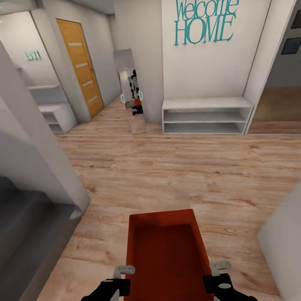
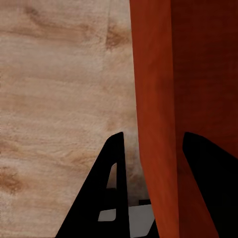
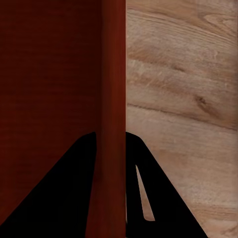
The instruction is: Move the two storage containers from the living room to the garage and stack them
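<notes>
I am holding one orange-red storage container (image 1: 165, 260) out in front of me over a light wood plank floor (image 1: 181, 175), long side pointing ahead, open top up. My left gripper (image 1: 124, 270) is clamped on its left wall near the close end; in the left wrist view the wall (image 2: 156, 124) runs between the two dark fingers (image 2: 111, 193), one on each face. My right gripper (image 1: 220, 267) pinches the right wall the same way, fingers (image 3: 144, 193) tight on both sides. Ahead stand a low white shelf (image 1: 206, 116), a wall reading "Welcome HOME" (image 1: 205, 17), a leaning mirror (image 1: 131, 91) and an orange door (image 1: 80, 67).
</notes>
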